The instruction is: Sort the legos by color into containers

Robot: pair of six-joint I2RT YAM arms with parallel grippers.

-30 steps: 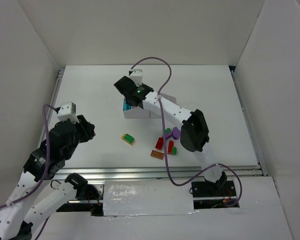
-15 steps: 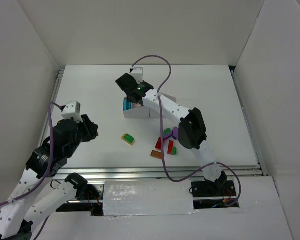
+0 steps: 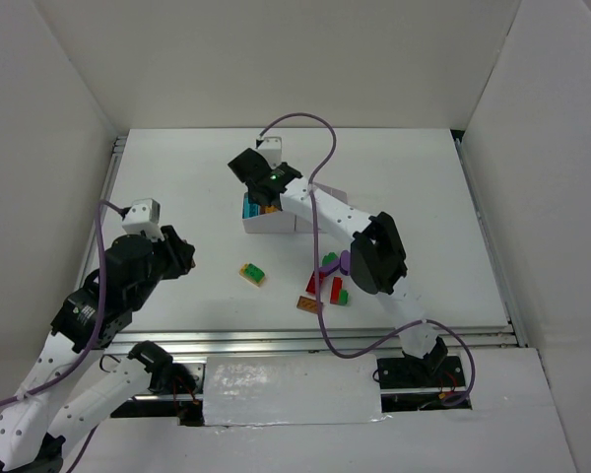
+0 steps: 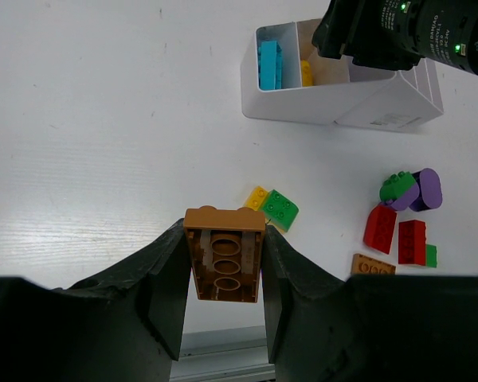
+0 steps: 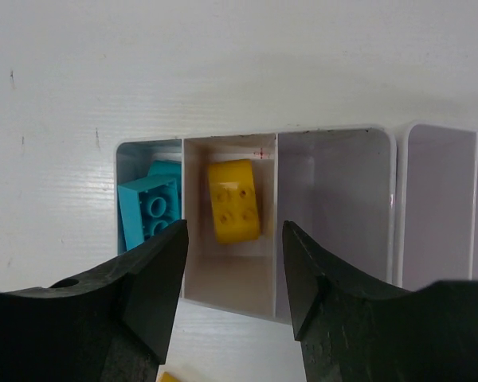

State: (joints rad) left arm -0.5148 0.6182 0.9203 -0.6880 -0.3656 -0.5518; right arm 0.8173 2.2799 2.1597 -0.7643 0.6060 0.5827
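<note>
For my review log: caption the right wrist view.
Right gripper open over tray: yellow brick in one compartment, blue bricks adjacent.

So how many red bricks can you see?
2. One small red plastic brick lies on the white table; the second red brick lies just beside it. Others may be hidden.

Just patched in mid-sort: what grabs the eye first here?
The left gripper clamps an orange-brown brick above the table. The right gripper hangs open over the white tray, a yellow brick lying in the compartment below it, beside light blue bricks. A cluster of loose bricks sits nearer the arms' bases.
</note>
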